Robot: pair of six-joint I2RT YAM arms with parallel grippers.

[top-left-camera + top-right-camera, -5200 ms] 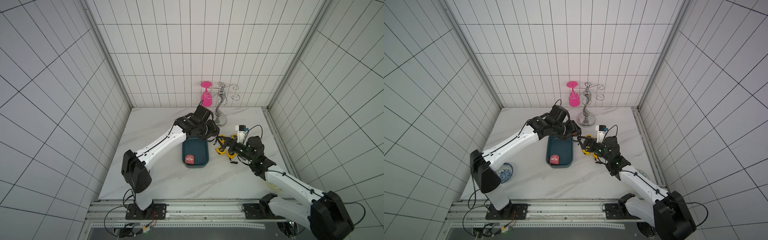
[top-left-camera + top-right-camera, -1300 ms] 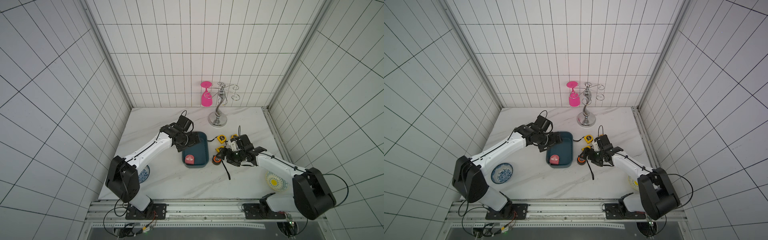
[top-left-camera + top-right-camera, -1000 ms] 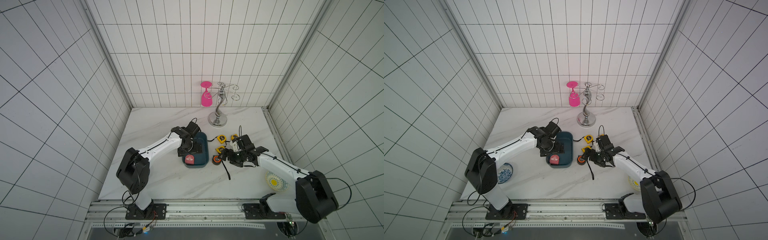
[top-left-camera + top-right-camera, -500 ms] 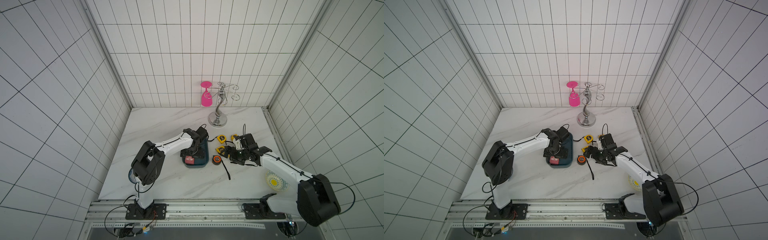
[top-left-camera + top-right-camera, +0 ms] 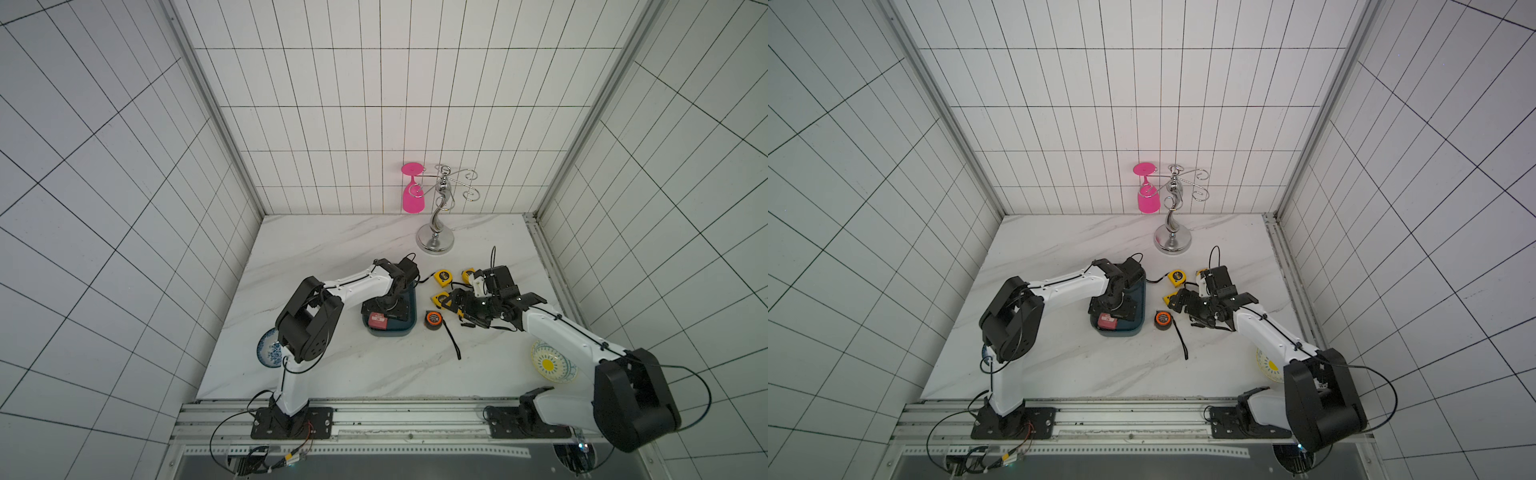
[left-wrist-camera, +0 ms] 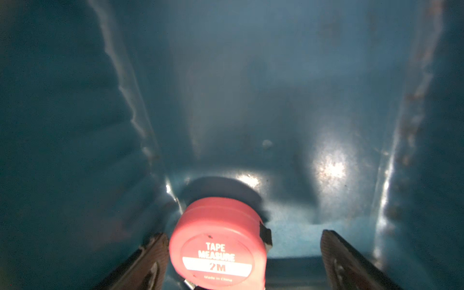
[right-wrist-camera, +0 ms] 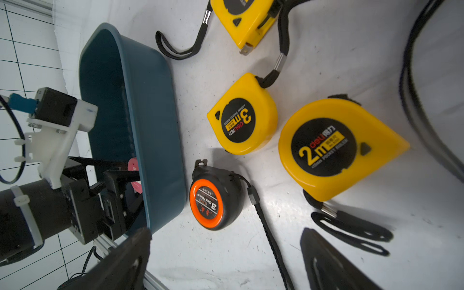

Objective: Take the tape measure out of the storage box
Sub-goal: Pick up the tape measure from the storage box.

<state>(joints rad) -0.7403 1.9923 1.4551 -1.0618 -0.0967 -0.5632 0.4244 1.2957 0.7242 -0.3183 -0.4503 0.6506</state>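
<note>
Left wrist view: a salmon-red round plastic tape measure (image 6: 218,248) lies label-up on the floor of the shallow dark teal plastic storage box (image 6: 276,100).
Place in a top view: lower left corner of the box, just below the frame's centre.
Left pincer: the left gripper (image 6: 243,233) has its jaws wide apart around the case, which sits much nearer one finger. Nothing is clamped.
Right pincer: the right gripper (image 7: 226,229) is spread and empty over the white marble tabletop (image 7: 339,62), by a black-and-orange round tape measure (image 7: 213,200).
Step, judged: closing on the red case.
Doing it well: centre the jaws first, stay low, squeeze firmly, then lift straight up over the rim.
Risk: one-sided contact could shove the case into the wall.
</note>
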